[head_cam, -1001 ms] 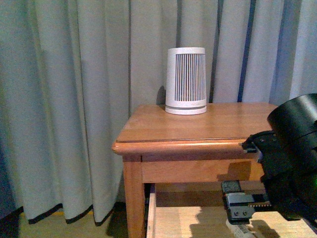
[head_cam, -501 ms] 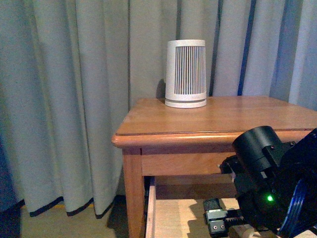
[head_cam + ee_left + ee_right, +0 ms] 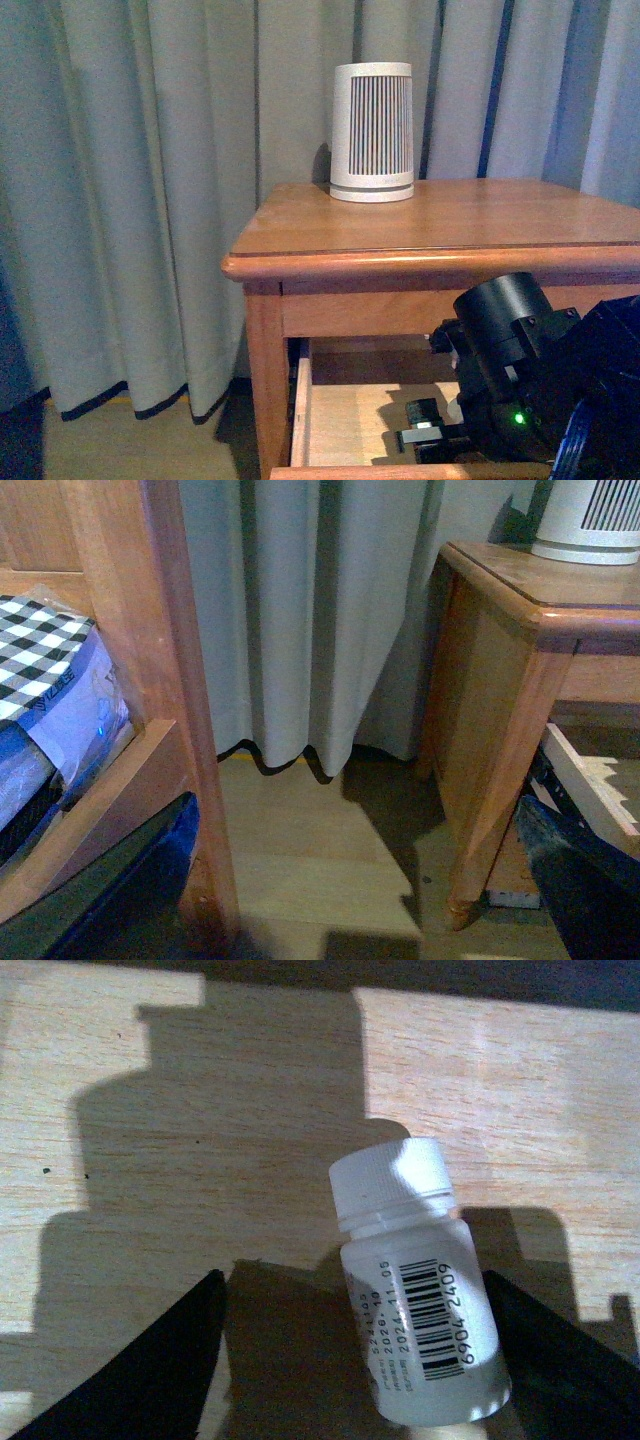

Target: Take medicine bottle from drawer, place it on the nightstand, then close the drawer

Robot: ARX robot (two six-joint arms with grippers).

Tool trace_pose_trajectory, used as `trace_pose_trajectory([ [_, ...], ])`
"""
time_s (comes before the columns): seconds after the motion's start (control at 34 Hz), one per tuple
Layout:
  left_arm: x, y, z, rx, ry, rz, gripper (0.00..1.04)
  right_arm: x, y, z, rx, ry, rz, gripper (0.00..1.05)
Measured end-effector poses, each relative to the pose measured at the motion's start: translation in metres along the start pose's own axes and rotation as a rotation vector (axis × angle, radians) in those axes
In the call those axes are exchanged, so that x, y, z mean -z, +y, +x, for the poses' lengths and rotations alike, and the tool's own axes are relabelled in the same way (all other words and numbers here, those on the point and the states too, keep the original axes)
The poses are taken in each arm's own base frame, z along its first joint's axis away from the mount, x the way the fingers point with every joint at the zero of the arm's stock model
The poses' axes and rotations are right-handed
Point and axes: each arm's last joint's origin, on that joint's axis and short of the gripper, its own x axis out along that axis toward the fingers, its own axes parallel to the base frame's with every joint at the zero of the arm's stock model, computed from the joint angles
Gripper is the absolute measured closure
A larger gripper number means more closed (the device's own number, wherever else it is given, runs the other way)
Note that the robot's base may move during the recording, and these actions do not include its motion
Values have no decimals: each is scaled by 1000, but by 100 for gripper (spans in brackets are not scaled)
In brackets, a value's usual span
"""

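Two claw fingers straddle the medicine bottle, drawer open.

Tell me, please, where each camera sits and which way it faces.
Front: on the body, facing nightstand, canister, open drawer; right arm shows.
Left wrist: beside the nightstand, facing curtain and floor; left fingers spread.
Right wrist: inside the drawer, on the medicine bottle; right fingers flank it.
Shared: front and left wrist show the canister.
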Motion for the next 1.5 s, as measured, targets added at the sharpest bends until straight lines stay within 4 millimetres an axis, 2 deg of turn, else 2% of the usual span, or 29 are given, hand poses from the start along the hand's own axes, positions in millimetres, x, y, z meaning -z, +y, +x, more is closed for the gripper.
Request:
trace_pose_trajectory([
  [0.09, 0, 0, 0, 0, 0, 0, 7, 2, 0, 2, 18, -34, -25, 44],
  [0.21, 0, 0, 0, 0, 0, 0, 7, 3, 0, 3, 24, -54, -50, 58],
  [0.29, 0, 0, 0, 0, 0, 0, 7, 4, 0, 2, 33, -64, -83, 73],
  [0.44, 0, 0, 0, 0, 0, 0, 7, 6, 1, 1, 42, -72, -117, 75],
  [0.59, 0, 0, 0, 0, 0, 0, 7, 1, 1, -9, 52, -103, -140, 75],
  [0.82, 0, 0, 0, 0, 0, 0, 7, -2, 2, -41, 47, -112, -133, 75],
  [1.0, 0, 0, 0, 0, 0, 0, 7, -6, 12, -79, -1, -89, -66, 75],
  [1.12, 0, 0, 0, 0, 0, 0, 7, -16, 20, -114, -81, -59, 43, 75],
  [1.33, 0, 0, 0, 0, 0, 0, 7, -33, 19, -167, -160, -50, 158, 75],
  [1.41, 0, 0, 0, 0, 0, 0, 7, -49, 14, -192, -164, -113, 173, 75],
  [1.5, 0, 0, 0, 0, 0, 0, 7, -86, -4, -227, -116, -312, 185, 75],
])
